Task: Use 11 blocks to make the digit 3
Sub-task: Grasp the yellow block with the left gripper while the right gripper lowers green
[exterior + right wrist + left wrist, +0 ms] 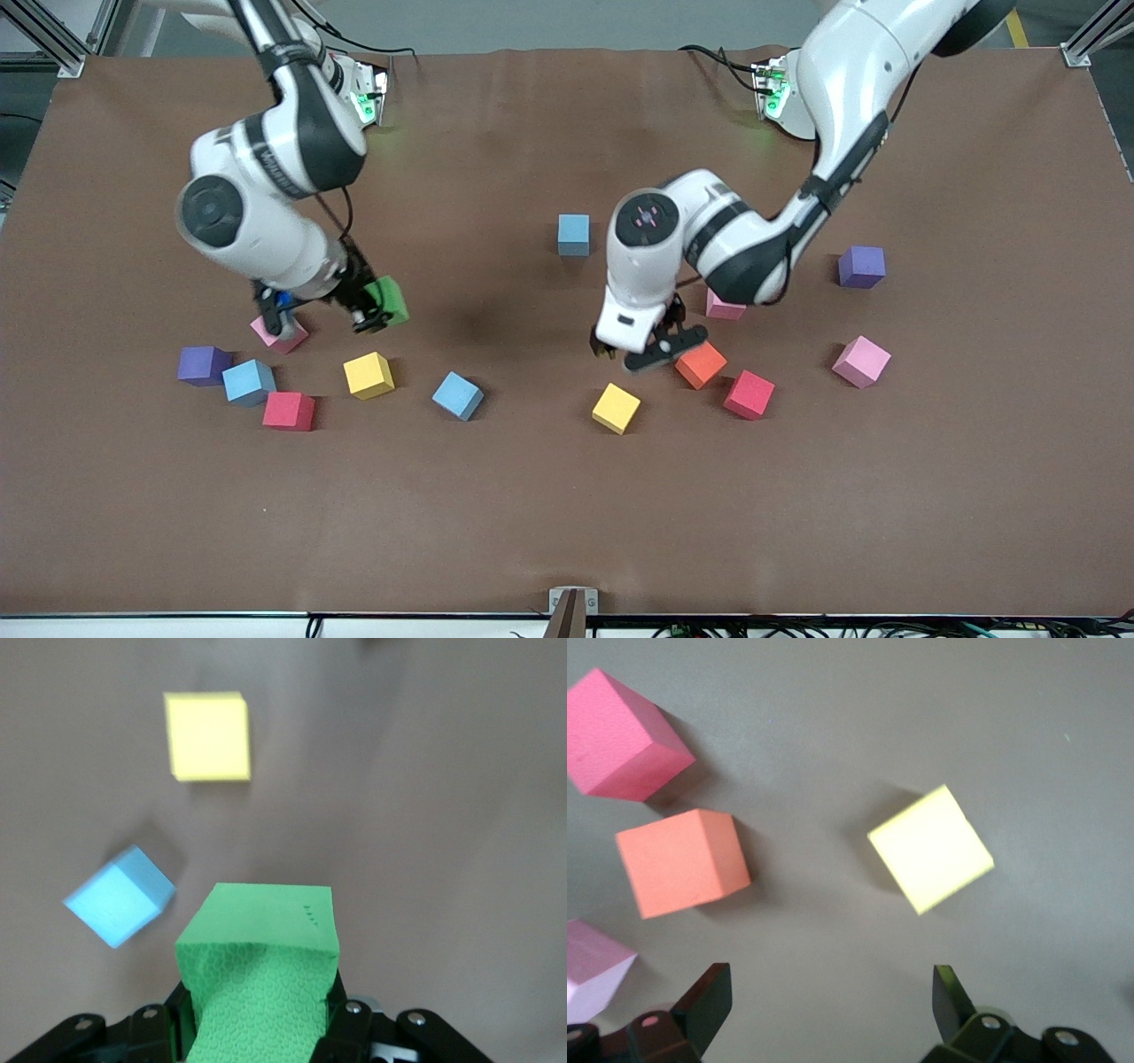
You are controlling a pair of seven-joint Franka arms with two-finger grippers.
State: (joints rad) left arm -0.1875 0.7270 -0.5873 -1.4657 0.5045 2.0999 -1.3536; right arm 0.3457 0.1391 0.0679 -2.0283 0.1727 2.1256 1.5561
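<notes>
The right gripper (370,312) was clamped on a green block (390,299), holding it up over bare table, above a yellow block (368,375) at the right arm's end. In the right wrist view the green block (262,979) sat squeezed between the fingers, with that yellow block (208,735) and a blue block (119,896) on the table below.

The left gripper (651,353) hung well above the table with its jaws spread wide and nothing between them, just beside an orange block (701,364). Its wrist view showed both fingertips (709,997) apart over bare table, a second yellow block (930,848) ahead of them and the orange block (682,862) beside a red block (622,735).

The blocks lay scattered, not in any digit. Near the right arm's end were a pink block (280,334) partly under the arm, a purple cube (203,365), a light blue one (248,382) touching it, and a red one (288,411). One blue block (573,235) lay alone mid-table, farthest from the front camera. Toward the left arm's end were a pink block (724,307), another pink one (860,361) and a purple cube (861,267)
</notes>
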